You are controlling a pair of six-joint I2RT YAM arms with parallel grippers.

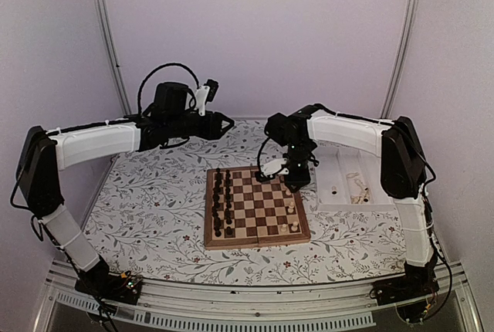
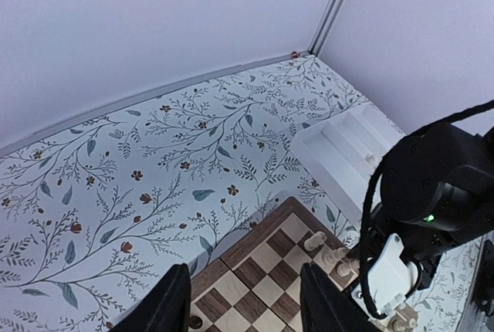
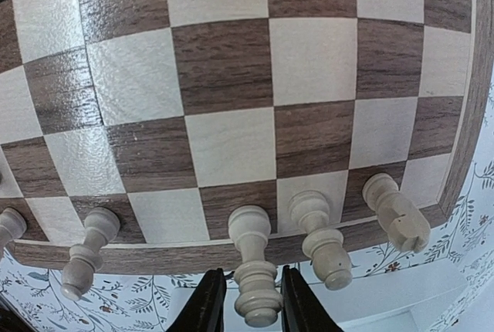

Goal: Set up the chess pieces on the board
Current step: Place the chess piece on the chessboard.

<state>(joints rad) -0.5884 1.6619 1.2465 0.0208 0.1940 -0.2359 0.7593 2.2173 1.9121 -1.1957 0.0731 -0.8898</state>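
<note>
The board (image 1: 255,242) lies mid-table, dark pieces (image 1: 224,201) filling its left two columns. A few cream chess pieces (image 1: 292,212) stand along its right edge. My right gripper (image 1: 297,183) hangs over the board's far right corner. In the right wrist view its fingers (image 3: 207,305) flank the head of an upright cream piece (image 3: 255,270) that stands on an edge square, with a thin gap on one side: right gripper (image 3: 251,305) open. More cream pieces (image 3: 324,239) stand beside it. My left gripper (image 2: 245,305) is open and empty, held high beyond the board's far left corner (image 2: 262,270).
A white ridged tray (image 1: 340,193) sits right of the board, holding several loose cream pieces (image 1: 357,190). In the left wrist view the tray (image 2: 347,147) and the right arm's black wrist (image 2: 440,193) fill the right side. A floral cloth (image 1: 154,201) covers the table.
</note>
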